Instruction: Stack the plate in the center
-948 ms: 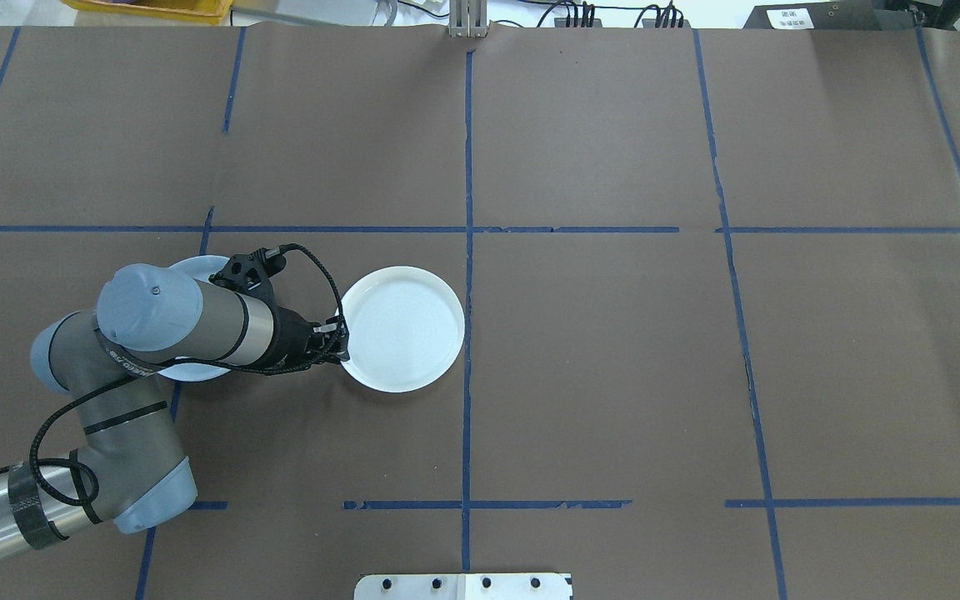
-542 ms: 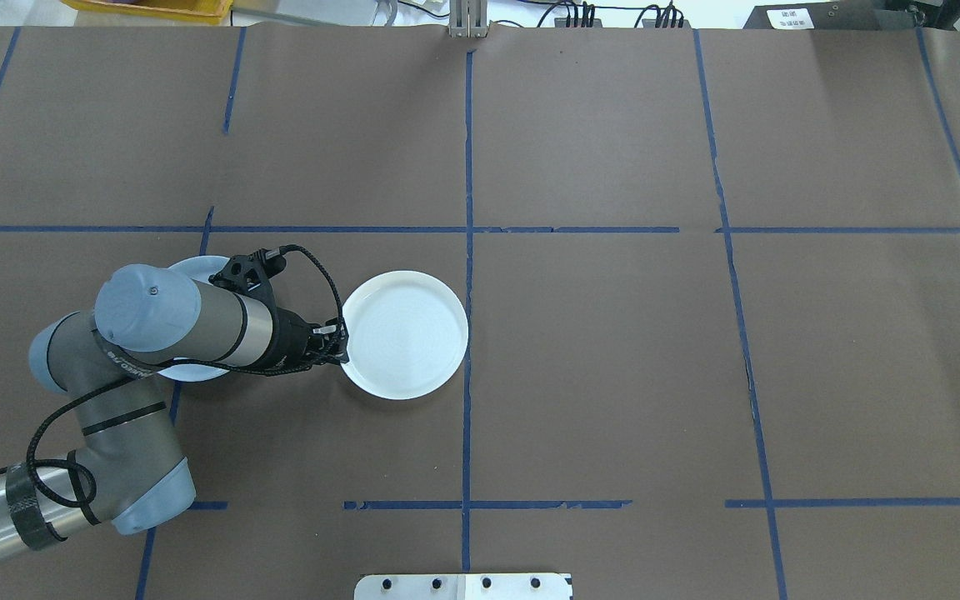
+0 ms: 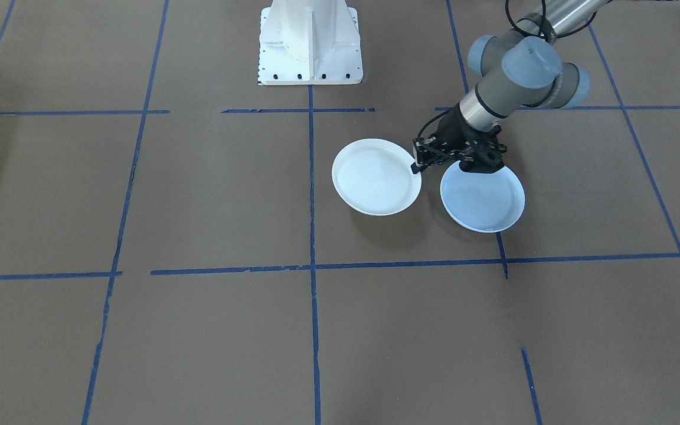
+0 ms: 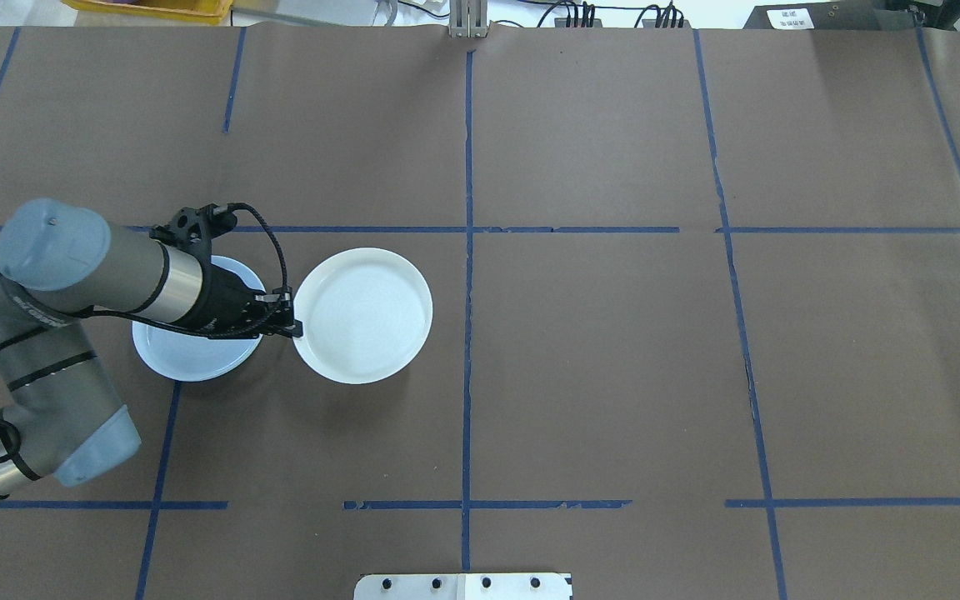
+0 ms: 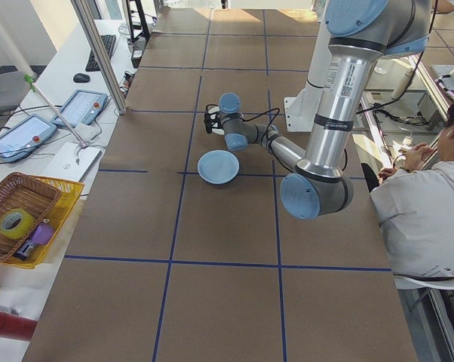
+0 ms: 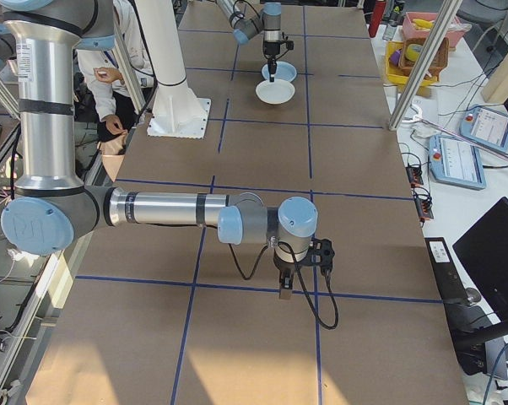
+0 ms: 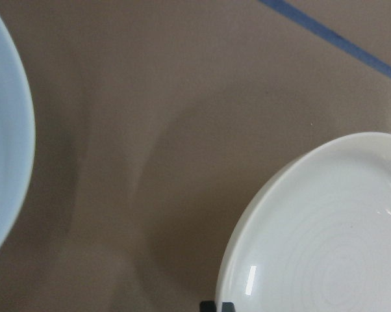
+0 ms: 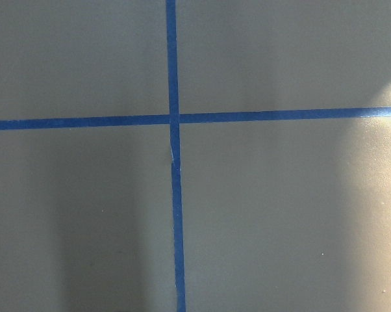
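Since lifted leftward: ridged plate (image 4: 362,315).

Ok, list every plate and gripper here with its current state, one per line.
white ridged plate: lifted off the table, rim pinched by the left gripper, apart from the other plate.
pale blue-grey plate: flat on the table, empty, nothing stacked on it yet.
left gripper: shut on the white ridged plate's rim.
right gripper: over bare table far from both plates, holding nothing; open or shut cannot be told.
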Available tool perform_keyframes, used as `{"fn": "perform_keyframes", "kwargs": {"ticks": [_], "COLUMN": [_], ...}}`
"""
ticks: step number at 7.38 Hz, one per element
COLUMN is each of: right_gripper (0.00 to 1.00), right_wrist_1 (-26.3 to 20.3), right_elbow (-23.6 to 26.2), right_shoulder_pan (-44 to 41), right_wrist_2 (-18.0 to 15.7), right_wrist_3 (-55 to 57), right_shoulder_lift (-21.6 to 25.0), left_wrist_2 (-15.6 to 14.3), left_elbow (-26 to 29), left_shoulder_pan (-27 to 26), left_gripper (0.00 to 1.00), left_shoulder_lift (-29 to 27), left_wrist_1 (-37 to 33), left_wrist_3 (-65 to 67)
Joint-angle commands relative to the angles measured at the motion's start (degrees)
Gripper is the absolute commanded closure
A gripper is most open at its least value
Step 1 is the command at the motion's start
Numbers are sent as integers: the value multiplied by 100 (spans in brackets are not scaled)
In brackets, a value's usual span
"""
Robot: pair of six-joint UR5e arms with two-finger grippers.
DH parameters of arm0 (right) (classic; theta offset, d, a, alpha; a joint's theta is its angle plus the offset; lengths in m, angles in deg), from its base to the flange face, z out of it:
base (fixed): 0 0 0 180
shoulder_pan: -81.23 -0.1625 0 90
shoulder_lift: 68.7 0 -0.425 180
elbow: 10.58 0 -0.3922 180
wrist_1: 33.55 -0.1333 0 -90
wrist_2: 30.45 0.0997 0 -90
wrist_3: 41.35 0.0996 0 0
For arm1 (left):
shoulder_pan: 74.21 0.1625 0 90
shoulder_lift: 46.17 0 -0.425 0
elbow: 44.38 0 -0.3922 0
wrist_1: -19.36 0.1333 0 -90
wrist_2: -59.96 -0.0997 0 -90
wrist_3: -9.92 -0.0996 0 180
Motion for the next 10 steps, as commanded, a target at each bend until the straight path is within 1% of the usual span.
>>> {"fn": "perform_keyframes", "kwargs": {"ticks": [1,2,3,5,6,7,8,9,10], "right_gripper": [0,0,0,0,0,0,0,0,0], "right_wrist_1": [0,0,0,0,0,0,0,0,0], "right_elbow": [0,0,0,0,0,0,0,0,0], "right_shoulder_pan": [-9,-9,0,0,0,0,0,0,0], "right_wrist_2": [-5,-5,-5,-5,-5,-5,-5,-5,-5], "right_wrist_3": [0,0,-9,-9,0,-9,0,0,-9], "right_shoulder_lift": [0,0,0,0,0,0,0,0,0], "left_wrist_2": [671,1004,1268,1297,1349,1637,1657,1623,1605], "left_elbow": [-17,44,210,466,466,606,729,739,730], "left_shoulder_pan": [-714,-1022,-1242,-1367,-1437,-1525,-1526,-1526,-1526], "left_gripper": [100,100,100,100,100,100,100,1,0], "left_shoulder_lift": [724,1006,1139,1132,1123,1071,1053,1018,939], "left_wrist_1": [-23,-14,-14,-23,12,4,-14,-23,-23], "left_wrist_3": [-1289,-1790,-2091,-2147,-2147,-2138,-2147,-2138,-2060]}}
